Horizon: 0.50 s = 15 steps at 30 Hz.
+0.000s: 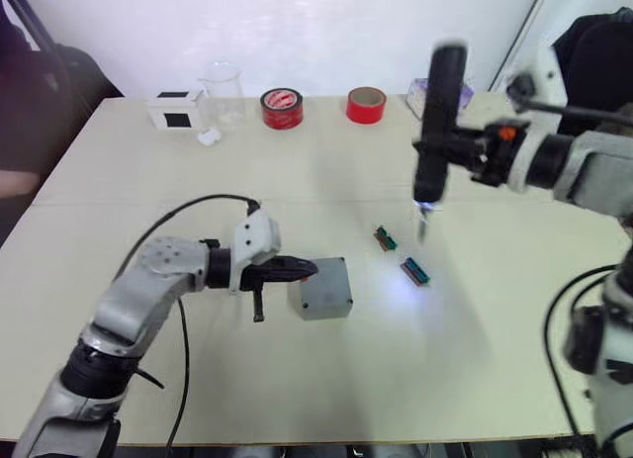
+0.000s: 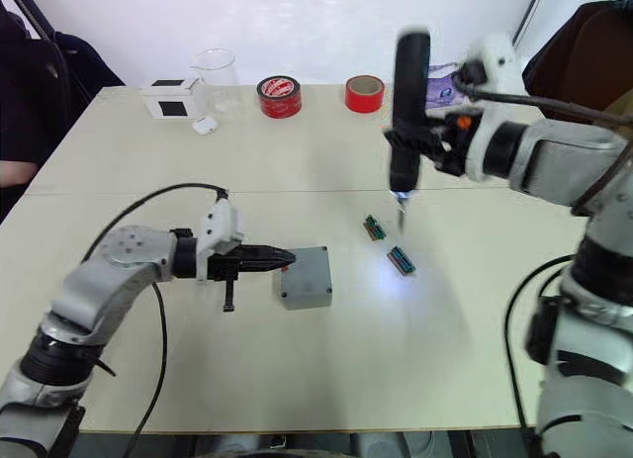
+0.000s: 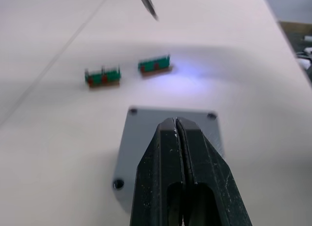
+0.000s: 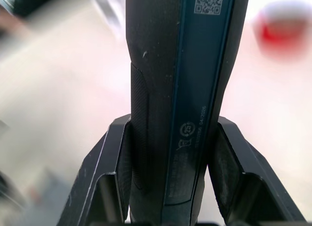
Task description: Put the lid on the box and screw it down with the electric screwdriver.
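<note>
The grey box (image 1: 326, 295) sits mid-table with the flat grey lid (image 3: 132, 138) lying on top, screw holes showing at its corners. My left gripper (image 1: 302, 269) is shut with nothing held, its tips over the lid's left part. The right gripper (image 1: 447, 146) is shut on the electric screwdriver (image 1: 438, 122), held upright above the table to the right of and beyond the box. Its bit (image 3: 147, 4) points down, and its light casts a blue-white glow on the table.
Two small green parts (image 1: 385, 238) (image 1: 415, 271) lie right of the box under the bit. Along the far edge stand a white box with a black panel (image 1: 178, 110), a glass beaker (image 1: 222, 94) and two red tape rolls (image 1: 282, 109) (image 1: 366, 105).
</note>
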Motion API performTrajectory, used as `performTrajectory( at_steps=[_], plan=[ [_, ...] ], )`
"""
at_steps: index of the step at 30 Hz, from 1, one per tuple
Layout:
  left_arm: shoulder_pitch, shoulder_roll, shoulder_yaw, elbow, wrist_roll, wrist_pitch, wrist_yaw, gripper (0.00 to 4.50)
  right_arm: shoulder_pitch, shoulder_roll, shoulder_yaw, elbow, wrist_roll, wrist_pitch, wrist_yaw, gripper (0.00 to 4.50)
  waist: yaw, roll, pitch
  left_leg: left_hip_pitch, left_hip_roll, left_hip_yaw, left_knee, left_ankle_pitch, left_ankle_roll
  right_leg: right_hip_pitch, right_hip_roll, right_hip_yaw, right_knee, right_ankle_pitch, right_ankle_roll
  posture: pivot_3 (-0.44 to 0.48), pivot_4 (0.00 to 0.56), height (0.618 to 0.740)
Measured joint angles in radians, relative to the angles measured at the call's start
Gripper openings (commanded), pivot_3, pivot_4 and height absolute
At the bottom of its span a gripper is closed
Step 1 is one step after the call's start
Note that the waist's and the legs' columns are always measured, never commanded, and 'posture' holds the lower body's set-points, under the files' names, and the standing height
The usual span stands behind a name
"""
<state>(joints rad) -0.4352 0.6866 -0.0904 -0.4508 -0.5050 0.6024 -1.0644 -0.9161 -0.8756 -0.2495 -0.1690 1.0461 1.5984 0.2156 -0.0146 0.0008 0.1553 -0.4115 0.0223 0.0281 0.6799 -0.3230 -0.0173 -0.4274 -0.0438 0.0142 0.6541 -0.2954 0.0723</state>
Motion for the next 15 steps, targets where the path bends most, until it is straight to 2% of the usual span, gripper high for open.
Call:
performTrajectory(
  at_steps=[3, 7, 15],
  plan=[
    [-0.021, 0.024, 0.036, -0.037, -0.049, 0.022, -0.003, 0.00, -0.003, -0.070, 0.103, 0.014, -0.062, 0.008, 0.021, 1.65, -0.004, 0.004, 0.003, 0.000, 0.000, 0.000, 0.000, 0.000, 0.000, 0.000, 0.001, 0.000, 0.000, 0.000, 0.000, 0.000, 0.150, 0.740],
    [-0.033, 0.049, 0.048, -0.065, -0.084, 0.046, 0.005, 0.00, -0.015, -0.144, 0.245, 0.064, -0.105, 0.009, 0.073, 1.65, -0.002, 0.002, 0.004, 0.000, 0.001, 0.000, 0.001, 0.000, 0.000, 0.000, 0.004, 0.000, 0.001, 0.000, 0.001, 0.000, 0.150, 0.740],
    [-0.011, 0.080, 0.074, -0.124, -0.129, 0.068, 0.036, 0.00, -0.013, -0.162, 0.507, 0.233, -0.274, 0.009, 0.179, 1.65, 0.003, 0.000, 0.006, 0.000, 0.000, 0.001, 0.002, 0.000, 0.000, 0.000, 0.004, 0.002, 0.001, 0.001, 0.002, 0.000, 0.150, 0.740]
  ],
)
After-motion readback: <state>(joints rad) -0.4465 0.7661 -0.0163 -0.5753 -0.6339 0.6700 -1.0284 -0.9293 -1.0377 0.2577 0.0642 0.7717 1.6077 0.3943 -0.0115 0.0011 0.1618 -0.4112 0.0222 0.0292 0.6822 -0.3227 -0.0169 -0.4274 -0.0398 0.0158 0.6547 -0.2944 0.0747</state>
